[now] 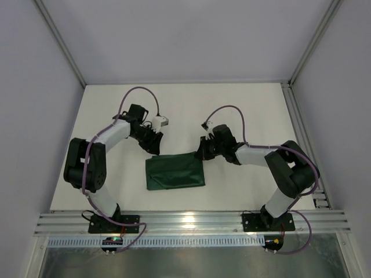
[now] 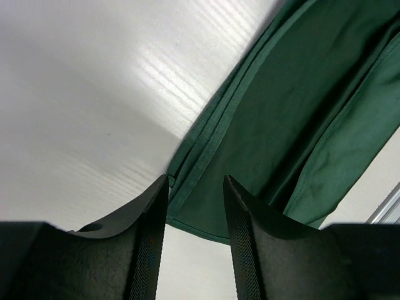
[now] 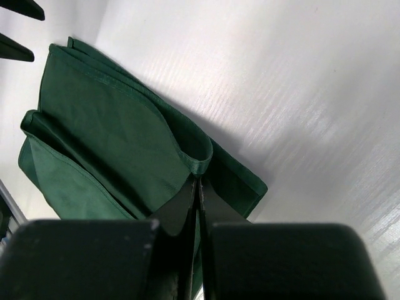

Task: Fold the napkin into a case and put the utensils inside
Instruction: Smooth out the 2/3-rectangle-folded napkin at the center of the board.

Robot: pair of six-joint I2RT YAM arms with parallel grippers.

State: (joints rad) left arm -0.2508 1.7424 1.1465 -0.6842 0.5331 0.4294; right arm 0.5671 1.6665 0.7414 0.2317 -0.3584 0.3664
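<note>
The dark green napkin (image 1: 174,171) lies folded into a rough oblong on the white table, between the two arms. My right gripper (image 1: 201,154) is shut on the napkin's top layer at its far right corner; in the right wrist view the jaws pinch a lifted hem loop (image 3: 199,164) of the napkin (image 3: 112,131). My left gripper (image 1: 152,149) is open and empty just above the napkin's far left corner; in the left wrist view the fingers (image 2: 150,219) straddle that corner of the napkin (image 2: 287,112). No orange utensils are in view.
The white table (image 1: 185,110) is bounded by grey walls and a metal rail (image 1: 191,223) along the near edge. Purple cables (image 1: 139,92) loop over both arms.
</note>
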